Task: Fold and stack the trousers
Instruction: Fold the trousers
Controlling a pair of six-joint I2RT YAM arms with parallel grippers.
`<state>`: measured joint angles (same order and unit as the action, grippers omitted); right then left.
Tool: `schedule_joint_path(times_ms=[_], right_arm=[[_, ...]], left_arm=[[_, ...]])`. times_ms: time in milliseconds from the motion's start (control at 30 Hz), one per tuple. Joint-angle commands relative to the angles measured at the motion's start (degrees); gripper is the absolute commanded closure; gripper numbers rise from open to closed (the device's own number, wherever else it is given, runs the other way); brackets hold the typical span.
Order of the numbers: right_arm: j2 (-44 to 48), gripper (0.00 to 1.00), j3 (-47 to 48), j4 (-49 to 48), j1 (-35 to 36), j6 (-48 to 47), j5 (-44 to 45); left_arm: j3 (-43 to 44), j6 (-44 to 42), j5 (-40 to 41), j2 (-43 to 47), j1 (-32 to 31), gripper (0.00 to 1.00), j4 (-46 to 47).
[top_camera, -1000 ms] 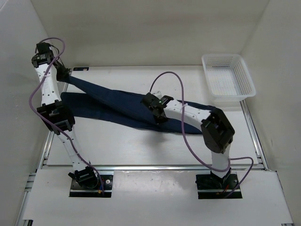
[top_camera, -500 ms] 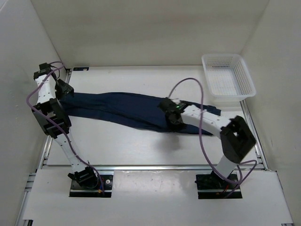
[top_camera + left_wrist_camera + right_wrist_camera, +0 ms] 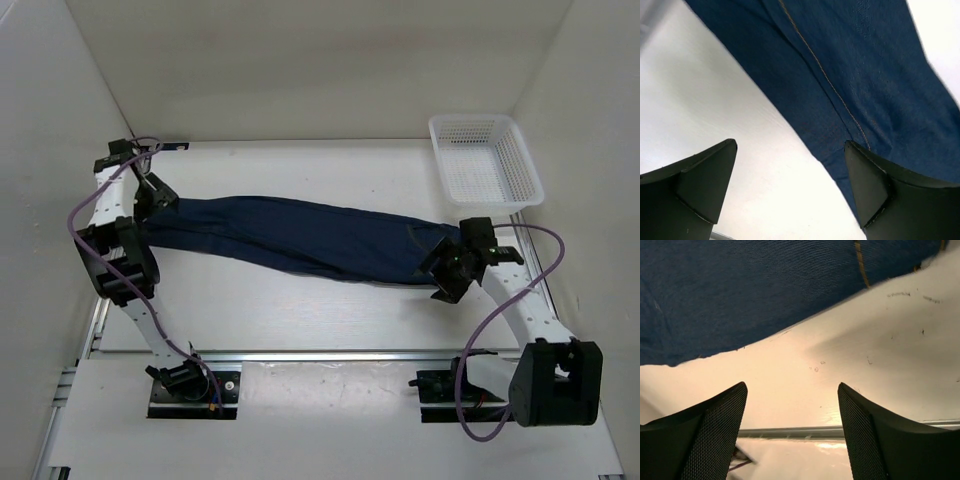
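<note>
The trousers [image 3: 300, 232], dark navy denim, lie stretched in a long band across the table from left to right. My left gripper [image 3: 157, 197] hangs over their left end, open. In the left wrist view the trousers [image 3: 855, 75] fill the upper right with an orange seam, and the left gripper [image 3: 790, 144] holds nothing; its right finger [image 3: 890, 190] overlaps the cloth's edge. My right gripper [image 3: 441, 272] stands open just off the right end. In the right wrist view the trousers [image 3: 750, 290] lie beyond the empty right gripper [image 3: 791, 385].
A white mesh basket [image 3: 485, 160] sits at the back right corner. White walls close in the table on the left, back and right. A metal rail [image 3: 330, 353] runs along the table's near edge, also seen as a rail [image 3: 790, 432] in the right wrist view.
Both grippers have opened and let go of the trousers. The right arm swung far to the right, the left came down, and the cloth now lies stretched out flat.
</note>
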<state>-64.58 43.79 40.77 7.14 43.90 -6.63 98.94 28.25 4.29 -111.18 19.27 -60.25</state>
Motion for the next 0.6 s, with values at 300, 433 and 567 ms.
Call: schedule_joint_path(times_ms=[300, 433, 567], right_arm=[[-7.13, 0.23, -5.82, -13.61, -16.98, 2.07, -10.61], [-13.28, 0.26, -5.21, -17.3, -17.77, 2.85, -10.59], [-18.73, 0.53, -4.59, -20.65, -17.77, 5.05, -7.17]], left_arm=[[-3.31, 0.93, -3.59, -7.03, -5.56, 0.07, 5.4], [-3.31, 0.93, -3.59, -8.18, -5.56, 0.28, 5.4], [-3.31, 0.93, -2.98, -8.18, -5.56, 0.65, 5.4]])
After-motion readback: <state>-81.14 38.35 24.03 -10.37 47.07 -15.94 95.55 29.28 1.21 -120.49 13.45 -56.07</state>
